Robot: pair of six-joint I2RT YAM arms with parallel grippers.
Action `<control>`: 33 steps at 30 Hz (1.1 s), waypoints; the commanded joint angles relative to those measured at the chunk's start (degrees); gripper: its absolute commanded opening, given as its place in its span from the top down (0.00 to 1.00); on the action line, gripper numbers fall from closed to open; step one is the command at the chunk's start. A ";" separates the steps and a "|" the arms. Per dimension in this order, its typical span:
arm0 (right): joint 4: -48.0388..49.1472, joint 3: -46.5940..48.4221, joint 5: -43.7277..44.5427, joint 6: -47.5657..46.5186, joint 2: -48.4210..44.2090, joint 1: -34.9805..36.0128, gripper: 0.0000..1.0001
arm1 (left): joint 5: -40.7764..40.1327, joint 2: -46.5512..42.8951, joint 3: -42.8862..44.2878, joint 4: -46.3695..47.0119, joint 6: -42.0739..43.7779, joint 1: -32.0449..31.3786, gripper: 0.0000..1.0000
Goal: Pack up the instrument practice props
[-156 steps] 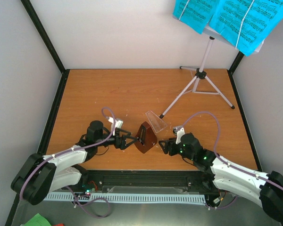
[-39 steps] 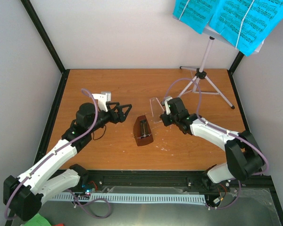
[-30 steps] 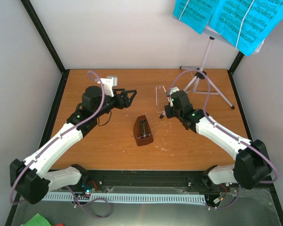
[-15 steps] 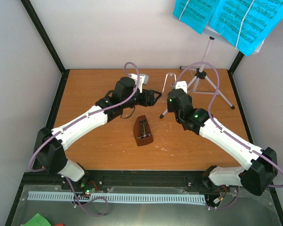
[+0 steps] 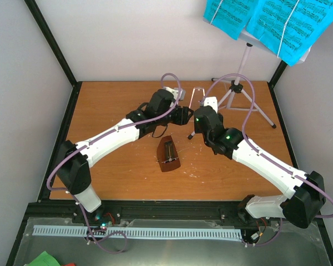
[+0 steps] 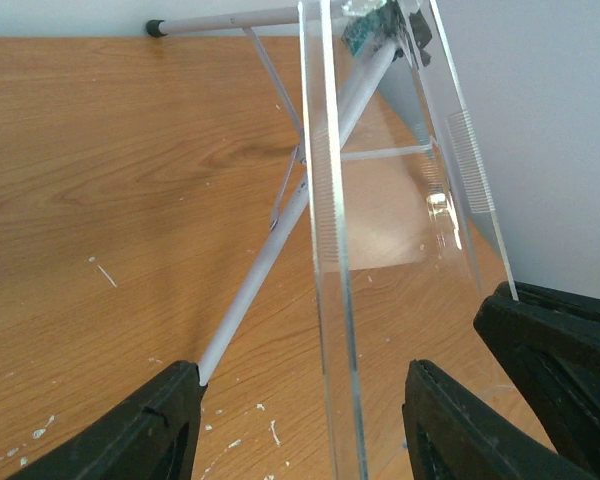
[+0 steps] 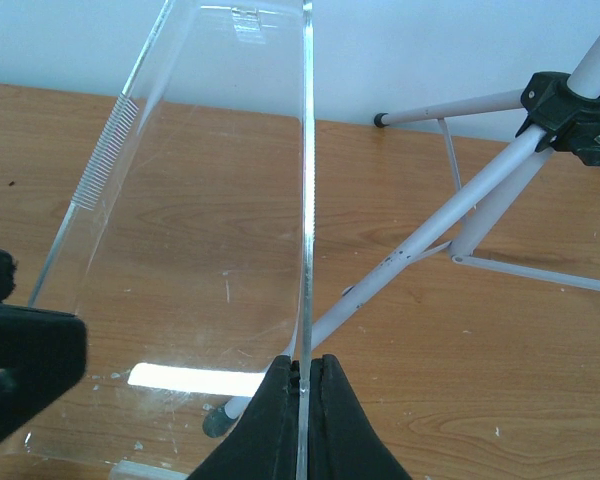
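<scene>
Clear cover (image 7: pixel 195 240): lifted upright off the table (image 5: pixel 111 111), near the middle of the far edge and just beside the nearest leg of the music stand (image 5: pixel 233 91).
Long axis: it runs up and down, and we see one wall of the cover edge-on from both wrist views.
Right fingers (image 7: pixel 332 425): pinched shut on one thin lower edge of the cover, carrying it.
Left fingers (image 6: pixel 155 435): about half open with nothing held. One wall of the cover rises through the gap between them. We cannot tell whether it touches either finger.
Nearer arm: both arms meet at the cover, the left reaching in from the left-edge side and the right from the right-edge side.
Metronome body (image 5: pixel 167 157): lies uncovered on the table, well apart from the cover and toward the near edge.
Coming move: we judge that the left fingers need only close where they are, across the upright wall.
Sheet-music pages (image 5: pixel 277 22): on the stand's desk above the far right corner.
</scene>
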 commanded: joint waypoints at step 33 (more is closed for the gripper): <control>-1.13 2.34 3.18 1.46 2.48 1.62 0.97 | -7.43 3.18 6.32 -5.70 3.51 -3.46 0.97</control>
